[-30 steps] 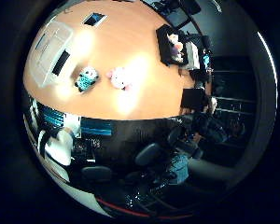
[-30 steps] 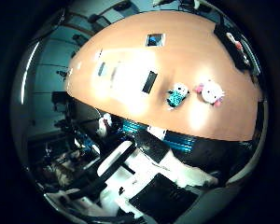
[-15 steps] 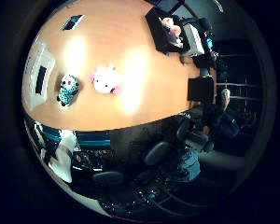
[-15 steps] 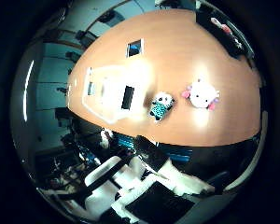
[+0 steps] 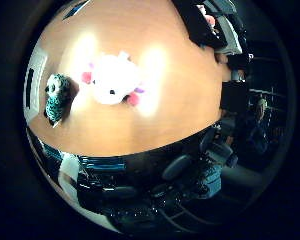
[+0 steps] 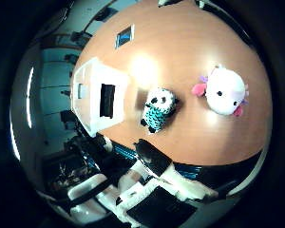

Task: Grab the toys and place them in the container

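Two plush toys lie side by side on the wooden table (image 6: 180, 52). One is a white toy (image 6: 224, 91) with pink limbs. The other is a teal and white panda-like toy (image 6: 159, 114) next to it. Both fill a fair part of the little finger side view, the white toy (image 5: 112, 80) nearer its middle. My hand (image 6: 175, 180) hovers above them, its white and black fingers relaxed and holding nothing. A black container (image 5: 200, 25) stands at the table's far edge with a pink toy (image 5: 208, 20) inside.
A white see-through container stands on the table beside the teal toy, and a small dark hatch (image 6: 125, 36) lies further along. Office chairs (image 5: 177, 167) stand beyond the table's near edge.
The palm has come down closer to the table, so both toys look larger. The toys themselves lie where they were.
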`<state>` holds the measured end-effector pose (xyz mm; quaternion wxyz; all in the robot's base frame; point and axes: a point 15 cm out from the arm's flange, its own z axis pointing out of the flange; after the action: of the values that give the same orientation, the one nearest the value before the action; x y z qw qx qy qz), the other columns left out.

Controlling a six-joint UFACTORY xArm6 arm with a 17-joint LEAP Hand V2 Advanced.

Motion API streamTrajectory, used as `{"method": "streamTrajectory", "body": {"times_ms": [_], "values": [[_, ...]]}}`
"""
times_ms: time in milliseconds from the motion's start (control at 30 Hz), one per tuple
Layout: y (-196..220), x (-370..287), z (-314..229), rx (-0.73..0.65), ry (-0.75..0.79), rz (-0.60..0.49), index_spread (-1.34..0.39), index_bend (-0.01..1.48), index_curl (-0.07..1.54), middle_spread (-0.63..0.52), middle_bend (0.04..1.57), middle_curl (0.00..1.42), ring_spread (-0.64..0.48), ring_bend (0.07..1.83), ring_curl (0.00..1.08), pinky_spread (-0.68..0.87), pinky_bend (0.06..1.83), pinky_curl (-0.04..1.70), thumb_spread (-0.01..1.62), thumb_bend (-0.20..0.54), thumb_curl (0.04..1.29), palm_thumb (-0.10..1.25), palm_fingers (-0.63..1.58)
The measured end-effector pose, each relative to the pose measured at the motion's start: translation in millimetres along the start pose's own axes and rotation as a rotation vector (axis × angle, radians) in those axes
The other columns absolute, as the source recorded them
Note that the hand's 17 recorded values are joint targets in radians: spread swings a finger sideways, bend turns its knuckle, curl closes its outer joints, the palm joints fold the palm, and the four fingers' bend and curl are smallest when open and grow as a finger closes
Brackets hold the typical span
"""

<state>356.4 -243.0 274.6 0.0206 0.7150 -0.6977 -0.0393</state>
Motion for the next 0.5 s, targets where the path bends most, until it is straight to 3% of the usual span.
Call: {"method": "streamTrajectory", "body": {"times_ms": [500], "values": [[3,55,75,-0.055,-0.047,0.075,-0.38,0.17,0.28,0.04,0.19,0.31,0.21,0.28,0.24,0.45,0.44,0.27,1.06,-0.024,0.27,0.45,0.16]]}}
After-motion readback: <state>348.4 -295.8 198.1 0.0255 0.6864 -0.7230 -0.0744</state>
